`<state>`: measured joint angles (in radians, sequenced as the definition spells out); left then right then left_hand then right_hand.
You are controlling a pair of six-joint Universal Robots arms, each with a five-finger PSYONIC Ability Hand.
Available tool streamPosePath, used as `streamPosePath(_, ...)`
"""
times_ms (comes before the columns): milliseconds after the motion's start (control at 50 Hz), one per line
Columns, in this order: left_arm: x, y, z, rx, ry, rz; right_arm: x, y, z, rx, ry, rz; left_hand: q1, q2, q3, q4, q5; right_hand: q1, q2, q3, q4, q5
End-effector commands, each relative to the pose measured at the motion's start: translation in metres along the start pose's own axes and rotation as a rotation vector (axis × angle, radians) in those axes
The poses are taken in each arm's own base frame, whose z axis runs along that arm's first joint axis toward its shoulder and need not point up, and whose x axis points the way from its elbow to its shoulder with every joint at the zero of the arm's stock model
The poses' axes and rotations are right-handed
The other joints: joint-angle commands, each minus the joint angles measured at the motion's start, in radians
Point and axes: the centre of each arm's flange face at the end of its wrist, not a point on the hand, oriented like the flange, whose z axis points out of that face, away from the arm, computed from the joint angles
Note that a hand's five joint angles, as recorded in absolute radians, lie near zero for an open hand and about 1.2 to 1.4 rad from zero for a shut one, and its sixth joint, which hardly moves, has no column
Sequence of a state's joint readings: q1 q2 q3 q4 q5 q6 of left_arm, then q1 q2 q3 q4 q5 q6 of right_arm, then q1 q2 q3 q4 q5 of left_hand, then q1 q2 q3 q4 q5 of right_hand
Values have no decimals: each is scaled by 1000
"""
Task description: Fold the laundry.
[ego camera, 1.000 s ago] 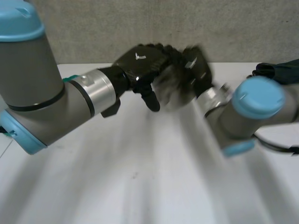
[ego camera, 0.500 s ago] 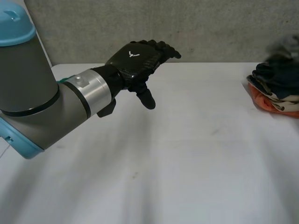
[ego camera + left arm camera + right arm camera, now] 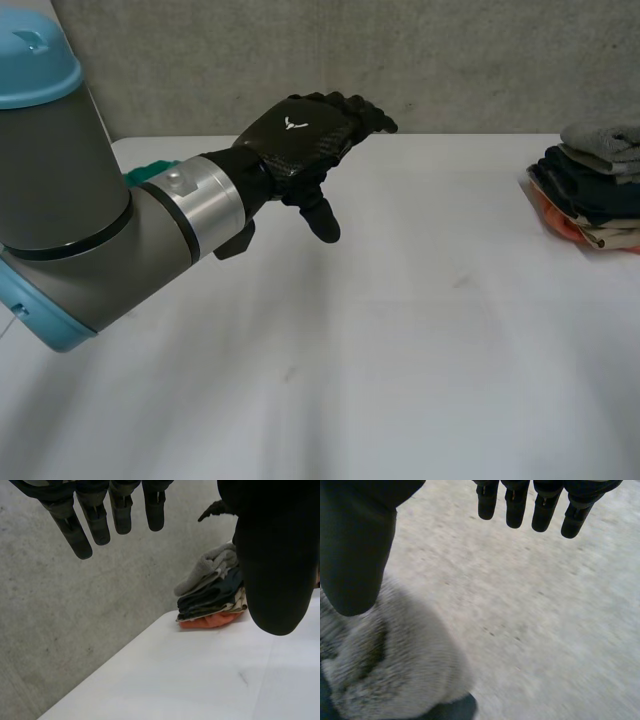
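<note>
laundry stack (image 3: pixel 600 200) sits at the far right edge of the white table (image 3: pixel 400 350), well apart from the left hand (image 3: pixel 300 135), which hovers over the bare tabletop with fingers relaxed and nothing in them. the right hand (image 3: pixel 355 550) hangs just above the stack, fingers straight, thumb spread, empty; the grey fleecy piece (image 3: pixel 390 665) on top lies under its palm. beneath are dark navy pieces (image 3: pixel 590 185) and an orange piece (image 3: pixel 560 222) at the bottom. all of it looks soft, light and floppy, likely to slump or unfold if pinched mid-cloth; the fleece seems thick and easy to grip. a hold at an edge or corner should spare the pieces below from dragging.
</note>
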<state>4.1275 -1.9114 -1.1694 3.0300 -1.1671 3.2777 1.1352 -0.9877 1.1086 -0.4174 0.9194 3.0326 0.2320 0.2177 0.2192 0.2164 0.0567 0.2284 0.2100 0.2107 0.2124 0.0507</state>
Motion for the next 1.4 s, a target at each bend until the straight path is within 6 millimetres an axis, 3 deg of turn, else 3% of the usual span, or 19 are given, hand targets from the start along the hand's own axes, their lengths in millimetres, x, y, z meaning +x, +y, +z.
streamPosePath(20,9,-19,-8,49,13,19,19,-60,-23,-155,194,-116,14,28,27,29,15,-54,-35,-36,-38,-51)
streamPosePath(80,9,-32,-13,85,6,33,19,-78,-27,-158,250,-232,14,28,27,29,15,-54,-35,-36,-38,-51)
streamPosePath(140,4,-46,-18,127,-21,48,-29,-112,-17,-59,214,-299,14,28,27,29,15,-54,-35,-36,-38,-51)
streamPosePath(160,3,-50,-19,142,-32,52,-65,-134,-14,30,163,-295,20,34,32,35,20,-54,-35,-36,-38,-51)
streamPosePath(220,-12,-65,-24,195,-138,65,-118,-155,-16,158,75,-287,43,57,56,59,44,-54,-35,-36,-38,-51)
streamPosePath(240,-20,-68,-26,206,-187,68,-148,-159,-22,218,18,-279,43,57,56,59,44,-54,-35,-36,-38,-51)
streamPosePath(340,-96,-67,-45,186,-565,96,-225,-155,-51,319,-152,-241,26,40,38,41,26,-54,-35,-36,-38,-51)
streamPosePath(360,-123,-60,-52,152,-667,107,-237,-151,-59,313,-193,-231,26,40,38,41,26,-54,-35,-36,-38,-51)
streamPosePath(420,-154,-41,-60,72,-751,133,-265,-135,-82,251,-286,-197,20,34,32,35,20,-54,-35,-36,-38,-51)
streamPosePath(480,-191,2,-60,-78,-807,171,-282,-113,-102,153,-355,-171,8,22,21,24,9,-54,-35,-36,-38,-51)
streamPosePath(580,-269,86,-62,-287,-827,271,-295,-79,-124,-8,-429,-162,26,40,38,41,26,-54,-35,-36,-38,-51)
streamPosePath(660,-310,145,-65,-379,-764,299,-307,-54,-141,-113,-494,-185,26,40,38,41,26,-54,-35,-36,-38,-51)
streamPosePath(800,-330,210,-53,-370,-635,277,-312,-37,-158,-175,-539,-209,-30,-16,-17,-14,-29,-54,-35,-36,-38,-51)
streamPosePath(1020,-361,228,-42,-177,-688,344,-312,-28,-168,-217,-552,-201,72,87,85,88,73,-54,-35,-36,-38,-51)
streamPosePath(1240,-370,254,-33,-148,-669,314,-312,-25,-170,-228,-552,-202,181,195,194,197,182,-54,-35,-36,-38,-51)
streamPosePath(1300,-372,257,-30,-146,-667,315,-313,-23,-170,-233,-553,-202,529,543,542,545,530,-54,-35,-36,-38,-51)
streamPosePath(1320,-370,255,-27,-143,-661,317,-313,-23,-170,-234,-551,-202,1013,1027,1026,1029,1014,-54,-35,-36,-38,-51)
streamPosePath(1340,-369,254,-26,-142,-661,318,-312,-23,-170,-234,-550,-202,1163,1177,1176,1178,1163,-54,-35,-36,-38,-51)
streamPosePath(1400,-354,245,-15,-140,-650,309,-312,-23,-170,-236,-546,-203,1164,1179,1177,1180,1165,-54,-35,-36,-38,-51)
